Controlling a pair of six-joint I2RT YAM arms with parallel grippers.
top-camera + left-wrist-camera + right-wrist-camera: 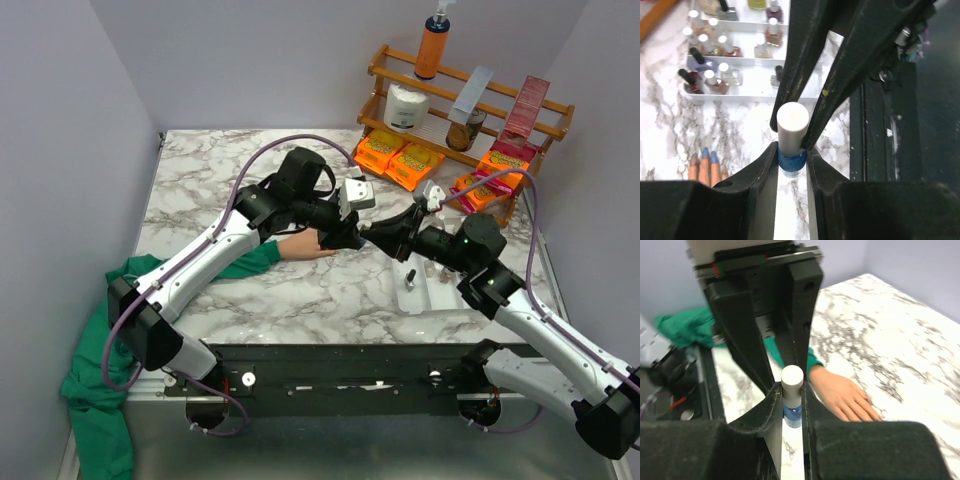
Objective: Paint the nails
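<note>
Nails (705,152) of the fake hand (305,248) lie flat on the marble tabletop (220,180), low and to the left of the left gripper (791,152) in its wrist view, near it but not touching. Two of the fingertips there show blue, and the one beside them looks paler. From above, the hand lies palm down with its green sleeve (255,258) trailing toward the left edge. Its fingertips are tucked under the spot where the two grippers meet, so the nails cannot be seen in that view. The left gripper is closed on the blue glass body of a polish bottle (791,164) held above the tabletop. The right gripper (792,390), coming in from the opposite side, is clamped on that bottle's white cap (792,121). In the right wrist view the fake hand lies just right of the bottle, its fingertips too blurred to read. A white tray (740,94) sits on the tabletop beyond the grippers, its compartments holding rows of small polish bottles in clear, pink, red and dark shades with white or black caps. At the back right a wooden rack (385,72) carries an orange pump bottle (433,45), a white jar (406,105), a dark jar (465,130) and orange packets (400,160).
</note>
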